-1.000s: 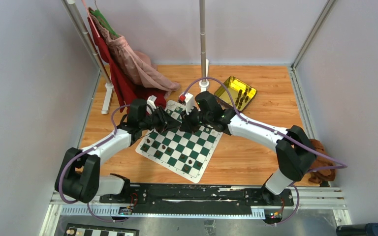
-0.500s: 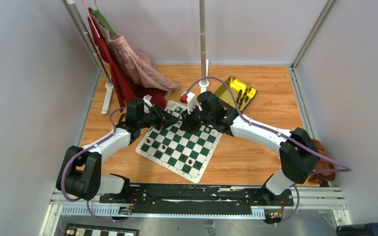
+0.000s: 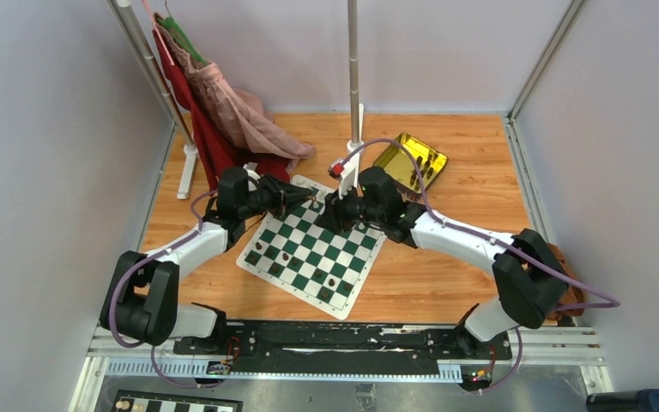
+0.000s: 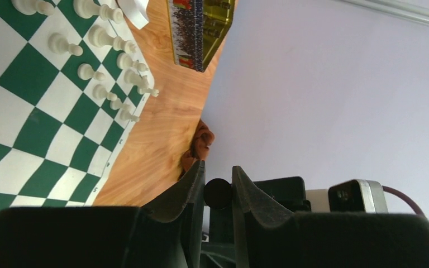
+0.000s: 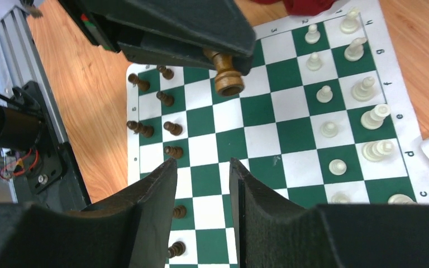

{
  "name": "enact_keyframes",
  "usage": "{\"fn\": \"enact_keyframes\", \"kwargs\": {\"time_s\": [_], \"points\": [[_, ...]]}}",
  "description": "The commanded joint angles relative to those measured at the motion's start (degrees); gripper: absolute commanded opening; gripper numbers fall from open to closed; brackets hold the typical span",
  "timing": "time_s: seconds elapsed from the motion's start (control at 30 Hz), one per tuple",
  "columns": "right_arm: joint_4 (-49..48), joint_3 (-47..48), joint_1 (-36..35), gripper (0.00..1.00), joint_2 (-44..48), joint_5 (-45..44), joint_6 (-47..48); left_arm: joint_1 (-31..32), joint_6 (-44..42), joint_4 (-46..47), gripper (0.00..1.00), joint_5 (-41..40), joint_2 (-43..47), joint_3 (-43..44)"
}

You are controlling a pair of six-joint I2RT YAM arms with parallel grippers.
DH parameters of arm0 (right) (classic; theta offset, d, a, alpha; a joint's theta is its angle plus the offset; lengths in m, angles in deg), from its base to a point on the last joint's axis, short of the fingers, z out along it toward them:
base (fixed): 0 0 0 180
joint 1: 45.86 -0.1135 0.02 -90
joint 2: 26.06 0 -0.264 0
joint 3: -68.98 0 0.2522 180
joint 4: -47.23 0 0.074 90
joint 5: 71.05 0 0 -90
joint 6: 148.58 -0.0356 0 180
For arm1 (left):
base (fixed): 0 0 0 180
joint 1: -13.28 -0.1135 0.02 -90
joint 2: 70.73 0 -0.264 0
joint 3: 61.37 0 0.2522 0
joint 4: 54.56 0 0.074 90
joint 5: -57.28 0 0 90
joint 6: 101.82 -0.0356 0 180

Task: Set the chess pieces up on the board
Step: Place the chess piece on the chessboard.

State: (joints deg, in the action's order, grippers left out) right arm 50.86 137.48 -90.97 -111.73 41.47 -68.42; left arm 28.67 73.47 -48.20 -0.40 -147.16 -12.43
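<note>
Both grippers are drawing apart above the board [image 3: 343, 257], where a second ago they were meeting over its far corner.

From above, the left gripper [image 3: 303, 197] is hanging over the board's far left edge and the right gripper [image 3: 331, 212] is sitting just beside it over the far squares, a yellow tray [image 3: 410, 160] lying beyond the board's far right corner. At the left wrist, the left gripper [image 4: 218, 168] is pinching a brown piece [image 4: 218, 192] between narrow jaws, above the board's edge. At the right wrist, the right gripper [image 5: 202, 163] is standing with jaws wide and holding nothing, while the brown piece [image 5: 226, 75] is hanging in the other gripper above the board; white pieces [image 5: 328, 129] are standing along the board's right side, dark pieces [image 5: 172, 128] along its left.
</note>
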Motion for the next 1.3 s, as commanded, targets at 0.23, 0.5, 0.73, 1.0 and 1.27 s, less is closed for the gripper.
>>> {"fn": "enact_keyframes", "kwargs": {"time_s": [0.23, 0.5, 0.73, 1.0, 1.27], "points": [[-19.2, -3.0, 5.2, 0.44, -1.1, 3.5, -12.5, -0.5, 10.0, 8.9, 0.1, 0.7, -0.3, -4.8], [-21.2, -1.6, 6.0, 0.44, -3.4, 5.6, -14.5, -0.5, 13.6, 13.7, 0.09, 1.0, -1.0, -6.7], [-22.0, -1.3, 6.1, 0.44, -4.5, 6.1, -14.9, -0.5, 15.0, 15.9, 0.09, 1.6, -1.8, -6.8], [-22.4, 0.1, 6.1, 0.44, -5.8, 7.4, -15.1, -0.5, 15.8, 17.6, 0.09, 2.1, -3.1, -7.0], [-22.3, 1.1, 6.2, 0.42, -6.2, 8.7, -15.2, -0.5, 16.3, 19.5, 0.09, 2.3, -4.5, -7.3]]}}
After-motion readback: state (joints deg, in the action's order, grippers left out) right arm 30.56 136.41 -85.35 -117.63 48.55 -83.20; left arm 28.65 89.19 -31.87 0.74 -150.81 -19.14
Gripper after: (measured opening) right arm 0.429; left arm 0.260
